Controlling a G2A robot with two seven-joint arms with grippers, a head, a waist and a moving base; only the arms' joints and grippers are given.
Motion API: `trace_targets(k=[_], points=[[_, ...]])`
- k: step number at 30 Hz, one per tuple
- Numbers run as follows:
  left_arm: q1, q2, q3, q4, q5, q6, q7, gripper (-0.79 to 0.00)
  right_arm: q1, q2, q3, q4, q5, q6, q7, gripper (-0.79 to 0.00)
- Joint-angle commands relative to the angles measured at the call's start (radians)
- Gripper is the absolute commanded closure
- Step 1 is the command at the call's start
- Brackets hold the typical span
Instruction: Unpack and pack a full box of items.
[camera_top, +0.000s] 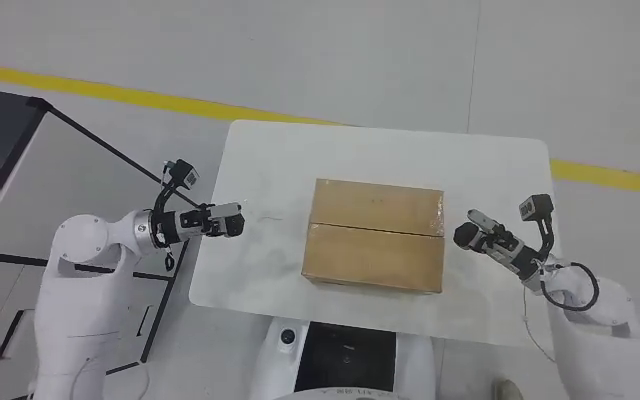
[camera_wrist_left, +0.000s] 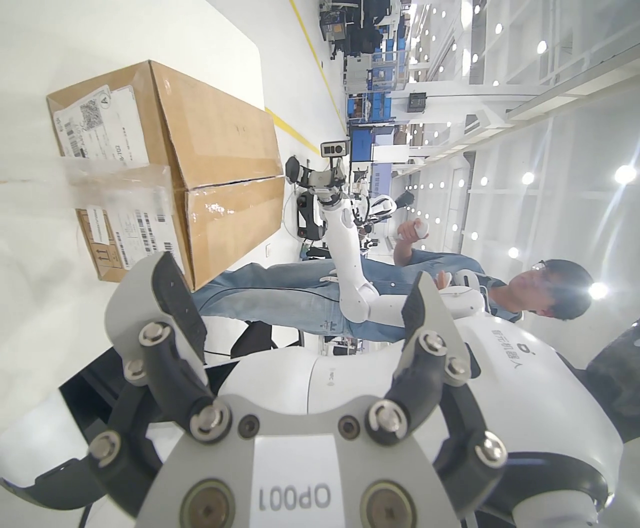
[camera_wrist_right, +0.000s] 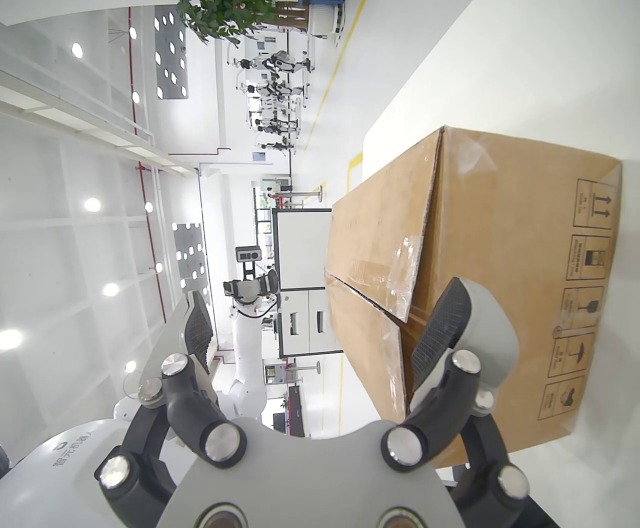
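My left claw (camera_top: 240, 220) (camera_wrist_left: 292, 272) hangs just inside the left edge of the white desk (camera_top: 270, 160), its 2 fingers spread wide with nothing between them, aimed across the surface at the left end of the box (camera_top: 375, 234) (camera_wrist_left: 220, 150) (camera_wrist_right: 500, 250), with a stretch of bare desk between us. That end carries white printed labels (camera_wrist_left: 95, 120) and a loose flap of clear tape (camera_wrist_left: 117, 182) sticking out from the middle. The box itself is brown cardboard and sits flat in the middle of the desk, somewhat nearer the front edge than the back one, its long sides running along those edges. Its 2 top flaps are down and meet in a seam along its length; at the right end the seam shows as a thin dark slit with glossy tape on either side. The right end bears a column of black handling symbols (camera_wrist_right: 585, 280). My right claw (camera_top: 470, 228) (camera_wrist_right: 325, 295) is level with that end, over the right part of the desk and just beside the box, a narrow gap showing from above; its fingers are also apart and hold nothing.
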Motion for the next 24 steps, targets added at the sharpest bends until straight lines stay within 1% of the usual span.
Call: trace_targets(k=[1,4,6,7,9,14,20,24], points=[[0.0,0.002,0.003,-0.003,0.001,0.003,0.003,-0.785,0.013,0.0,-0.011,0.01,0.006,0.004,-0.006,-0.748],[0.003,0.005,0.01,0.001,-0.001,0.001,0.002,-0.785,0.034,0.0,-0.036,0.028,0.005,0.005,-0.015,-0.733],[0.006,0.007,0.013,0.002,0.002,0.0,0.005,-0.785,0.046,0.0,-0.05,0.04,0.002,0.004,-0.021,-0.696],[0.007,0.009,0.013,0.004,0.001,0.001,0.006,-0.785,0.052,0.0,-0.057,0.045,0.006,0.007,-0.02,-0.696],[0.011,0.011,0.014,0.004,0.001,0.0,0.009,-0.785,0.063,0.001,-0.067,0.052,0.002,0.01,-0.016,-0.665],[0.019,0.016,0.01,0.005,-0.002,-0.002,0.014,-0.785,0.073,0.005,-0.077,0.055,-0.011,0.016,-0.015,-0.671],[0.033,0.022,0.017,-0.004,-0.009,-0.005,0.014,-0.785,0.045,0.013,-0.045,0.031,-0.01,0.015,-0.008,-0.677],[0.036,0.026,0.024,-0.01,-0.008,-0.009,0.013,-0.785,0.033,0.016,-0.055,0.027,-0.025,0.016,-0.014,-0.677]])
